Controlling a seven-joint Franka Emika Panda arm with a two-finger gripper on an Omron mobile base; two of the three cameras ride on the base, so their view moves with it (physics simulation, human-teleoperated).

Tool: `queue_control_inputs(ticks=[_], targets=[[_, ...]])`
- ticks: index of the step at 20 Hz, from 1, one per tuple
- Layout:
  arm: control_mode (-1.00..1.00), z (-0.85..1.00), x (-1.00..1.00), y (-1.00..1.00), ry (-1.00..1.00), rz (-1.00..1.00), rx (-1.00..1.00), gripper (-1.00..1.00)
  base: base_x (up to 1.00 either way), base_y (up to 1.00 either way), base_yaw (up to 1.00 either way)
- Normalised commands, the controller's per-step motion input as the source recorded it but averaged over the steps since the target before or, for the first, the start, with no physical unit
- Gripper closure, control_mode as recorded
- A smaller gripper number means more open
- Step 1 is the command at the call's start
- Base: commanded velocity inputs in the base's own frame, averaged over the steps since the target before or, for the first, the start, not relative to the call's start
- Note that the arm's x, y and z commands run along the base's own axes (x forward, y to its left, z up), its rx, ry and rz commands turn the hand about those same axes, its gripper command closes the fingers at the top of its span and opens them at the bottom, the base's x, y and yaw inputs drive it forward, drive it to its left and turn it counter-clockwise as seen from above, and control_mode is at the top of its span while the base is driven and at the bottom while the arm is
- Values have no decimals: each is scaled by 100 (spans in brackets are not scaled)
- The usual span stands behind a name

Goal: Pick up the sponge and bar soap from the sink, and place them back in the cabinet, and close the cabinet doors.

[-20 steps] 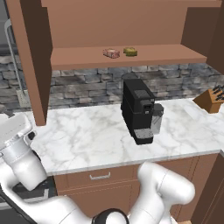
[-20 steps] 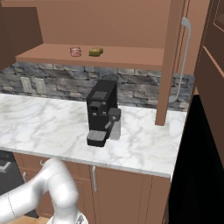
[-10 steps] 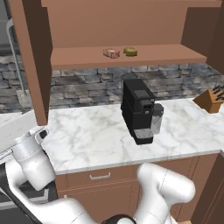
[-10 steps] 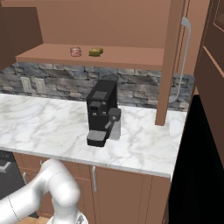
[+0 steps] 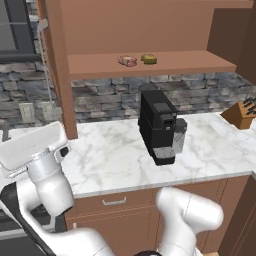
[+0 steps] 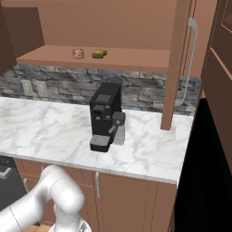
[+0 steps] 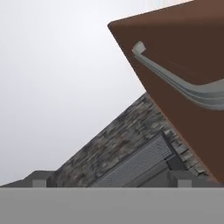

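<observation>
Marble counter [image 5: 115, 150] holds coffee machine [image 5: 159, 126], bar soap [image 5: 127, 61] and sponge [image 5: 148, 59] on cabinet [image 5: 150, 65] shelf, my claw [image 7: 111, 181] spread wide, empty.

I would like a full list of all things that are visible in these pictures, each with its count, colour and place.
bar soap: one, pinkish, on the cabinet shelf, left of the sponge in the left base view.
sponge: one, yellow-olive, on the same shelf, beside the soap.
cabinet: one, brown wood, above the counter, its inside exposed.
cabinet doors: two, brown, both swung open, each with a silver bar handle.
coffee machine: one, black, on the counter below the shelf.
counter: one, white marble.
knife block: one, brown, at the counter's right end.
backsplash: grey stone, behind the counter.
wall sockets: two, pale, on the backsplash.
tool: one, dark tips, open, pointed near a door's handle.
</observation>
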Motion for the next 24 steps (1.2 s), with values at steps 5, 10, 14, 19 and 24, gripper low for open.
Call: queue_control_inputs(ticks=[5, 10, 14, 19, 24], targets=[[-100, 0, 11, -48, -11, -8, 18, -100, 0, 0, 0], [-100, 0, 14, -59, -10, -4, 23, -100, 0, 0, 0], [-100, 0, 14, -63, -9, 0, 25, -100, 0, 0, 0], [-100, 0, 24, -59, -8, 0, 26, -100, 0, 0, 0], [-100, 0, 25, -51, -8, 0, 25, -100, 0, 0, 0]])
